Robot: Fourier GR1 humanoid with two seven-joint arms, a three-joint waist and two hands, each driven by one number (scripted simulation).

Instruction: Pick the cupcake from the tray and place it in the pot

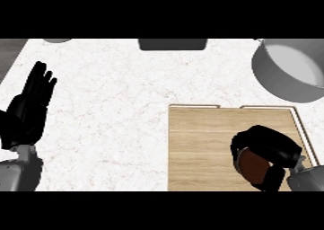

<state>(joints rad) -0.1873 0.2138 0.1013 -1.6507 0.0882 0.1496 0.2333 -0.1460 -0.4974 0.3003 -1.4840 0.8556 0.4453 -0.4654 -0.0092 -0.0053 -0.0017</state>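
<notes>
Even, bright light falls on the pale desk (111, 103), with no glare. Shadows are faint; the far right pot (290, 72) is shaded softly along its outer wall. Edges look undistorted.

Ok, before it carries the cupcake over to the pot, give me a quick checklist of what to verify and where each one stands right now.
1. Right hand curled round the cupcake: ok.
2. Cupcake lifted off the tray: cannot tell, the hand hides its base.
3. Pot open, no lid on it: ok.
4. Pot's inside free of other things: ok for the part in view; its right side is cut off.
5. Counter between tray and pot free of obstacles: ok.
6. Left hand resting open at the view's left, out of the path: ok.
</notes>
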